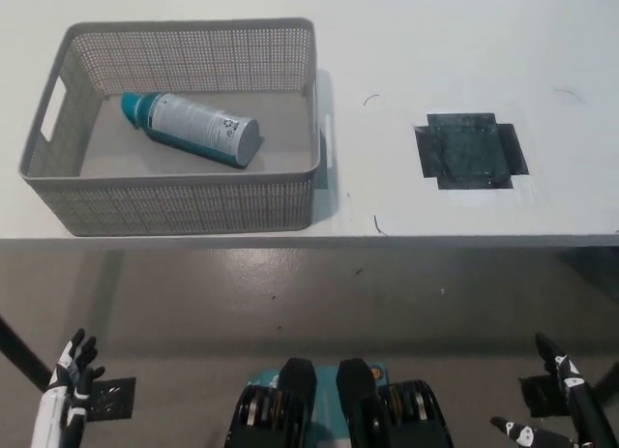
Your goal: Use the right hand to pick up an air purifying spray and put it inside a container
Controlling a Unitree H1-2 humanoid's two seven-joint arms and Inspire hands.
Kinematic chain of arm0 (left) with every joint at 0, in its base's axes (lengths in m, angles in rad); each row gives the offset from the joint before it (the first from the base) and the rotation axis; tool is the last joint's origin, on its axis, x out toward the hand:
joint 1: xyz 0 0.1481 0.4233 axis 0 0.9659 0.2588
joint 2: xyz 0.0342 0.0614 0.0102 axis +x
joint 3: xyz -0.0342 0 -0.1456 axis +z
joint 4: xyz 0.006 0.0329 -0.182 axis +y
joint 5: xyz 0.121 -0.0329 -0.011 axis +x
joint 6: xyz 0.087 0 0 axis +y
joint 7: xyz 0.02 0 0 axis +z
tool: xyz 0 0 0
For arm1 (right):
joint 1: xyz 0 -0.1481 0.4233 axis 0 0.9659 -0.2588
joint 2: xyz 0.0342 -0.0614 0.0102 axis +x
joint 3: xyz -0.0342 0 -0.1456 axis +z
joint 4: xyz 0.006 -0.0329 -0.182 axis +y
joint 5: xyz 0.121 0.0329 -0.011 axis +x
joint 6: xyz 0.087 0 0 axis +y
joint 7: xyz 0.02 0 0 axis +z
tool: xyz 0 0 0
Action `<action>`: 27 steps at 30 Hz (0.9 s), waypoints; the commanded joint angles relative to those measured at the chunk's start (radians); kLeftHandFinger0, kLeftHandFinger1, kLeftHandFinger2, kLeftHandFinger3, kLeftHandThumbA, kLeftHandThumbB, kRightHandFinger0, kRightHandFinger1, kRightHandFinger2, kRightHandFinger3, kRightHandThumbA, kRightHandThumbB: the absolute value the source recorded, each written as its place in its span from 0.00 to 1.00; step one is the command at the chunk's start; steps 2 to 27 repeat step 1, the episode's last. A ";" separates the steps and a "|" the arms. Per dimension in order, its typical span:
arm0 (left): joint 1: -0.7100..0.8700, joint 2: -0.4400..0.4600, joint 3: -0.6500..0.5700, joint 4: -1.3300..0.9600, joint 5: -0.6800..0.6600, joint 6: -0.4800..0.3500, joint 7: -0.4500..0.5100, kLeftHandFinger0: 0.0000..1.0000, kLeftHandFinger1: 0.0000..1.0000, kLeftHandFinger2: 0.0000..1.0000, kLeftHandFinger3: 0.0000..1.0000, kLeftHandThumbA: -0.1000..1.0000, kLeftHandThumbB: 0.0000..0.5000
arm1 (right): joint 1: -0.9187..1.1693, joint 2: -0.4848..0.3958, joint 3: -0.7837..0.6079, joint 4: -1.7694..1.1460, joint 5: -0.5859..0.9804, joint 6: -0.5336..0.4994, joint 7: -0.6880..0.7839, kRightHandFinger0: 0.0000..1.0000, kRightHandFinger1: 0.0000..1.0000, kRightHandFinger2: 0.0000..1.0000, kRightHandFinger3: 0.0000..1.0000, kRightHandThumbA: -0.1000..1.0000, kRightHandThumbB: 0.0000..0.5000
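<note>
A teal and white air purifying spray can [191, 128] lies on its side inside the grey mesh basket [174, 204] on the white table's left part. My black right hand [561, 404] hangs low at the bottom right, below the table's front edge, fingers spread and empty. At the bottom left corner rests my white left hand [66, 393], also below the table, fingers apart and holding nothing. Both hands are far from the basket.
A dark square patch [469, 150] marks the white table [455, 51] to the right of the basket. The table's front edge [387, 240] runs across the picture's middle, with grey floor below it.
</note>
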 commanded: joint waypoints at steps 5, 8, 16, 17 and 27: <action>-0.006 0.019 0.001 -0.014 -0.024 -0.013 -0.016 0.93 0.99 1.00 1.00 0.94 1.00 | -0.024 -0.010 -0.006 -0.010 -0.002 -0.063 0.006 1.00 1.00 1.00 1.00 0.96 0.99; -0.006 0.019 0.001 -0.014 -0.024 -0.013 -0.016 0.93 0.99 1.00 1.00 0.94 1.00 | -0.024 -0.010 -0.006 -0.010 -0.002 -0.063 0.006 1.00 1.00 1.00 1.00 0.96 0.99; -0.006 0.019 0.001 -0.014 -0.024 -0.013 -0.016 0.93 0.99 1.00 1.00 0.94 1.00 | -0.024 -0.010 -0.006 -0.010 -0.002 -0.063 0.006 1.00 1.00 1.00 1.00 0.96 0.99; -0.006 0.019 0.001 -0.014 -0.024 -0.013 -0.016 0.93 0.99 1.00 1.00 0.94 1.00 | -0.024 -0.010 -0.006 -0.010 -0.002 -0.063 0.006 1.00 1.00 1.00 1.00 0.96 0.99; -0.006 0.019 0.001 -0.014 -0.024 -0.013 -0.016 0.93 0.99 1.00 1.00 0.94 1.00 | -0.024 -0.010 -0.006 -0.010 -0.002 -0.063 0.006 1.00 1.00 1.00 1.00 0.96 0.99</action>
